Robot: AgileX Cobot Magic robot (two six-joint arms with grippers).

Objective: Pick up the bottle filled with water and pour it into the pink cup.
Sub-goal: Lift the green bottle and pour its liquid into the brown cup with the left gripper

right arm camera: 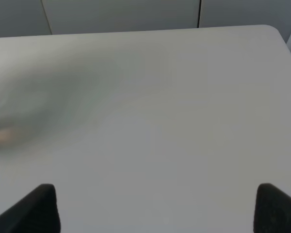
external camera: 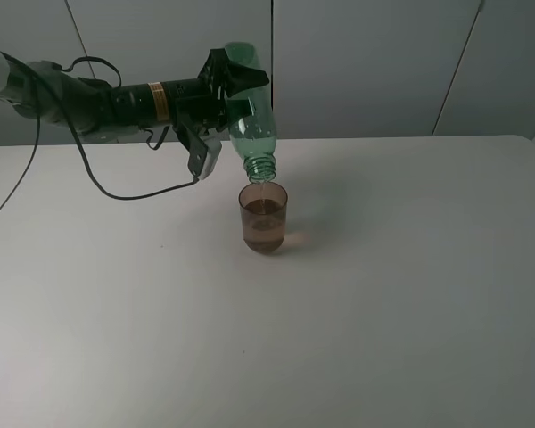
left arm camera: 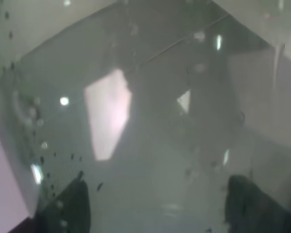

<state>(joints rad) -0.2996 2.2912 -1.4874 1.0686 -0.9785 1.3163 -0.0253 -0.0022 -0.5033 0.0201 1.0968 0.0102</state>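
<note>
The left tool point(external camera: 234, 87) was clamped round the tall transparent green plastic bottle point(external camera: 253, 134), neck-down over the small brownish-pink plastic cup point(external camera: 264, 220). It looked thin-walled and probably slippery, so a firm mid-body hold seemed right. The right tool point(right arm camera: 157, 208) gaped.

Your high camera stands well back from the cup point(external camera: 265, 218), on the table's point(external camera: 383, 339) near side. It looks down across the whole top to the wall panels point(external camera: 374, 62) behind the cup.

Your left wrist camera sits just above the cup, almost against the bottle point(left arm camera: 150, 145). Blurred green plastic fills its view between the left hand's point(left arm camera: 160, 213) dark fingertips point(left arm camera: 68, 208).

Your right wrist camera rides low over the table to the cup's right, facing the far edge and the panels past the right hand point(right arm camera: 155, 208). It shares the far right corner point(right arm camera: 274, 31) with the high view.
</note>
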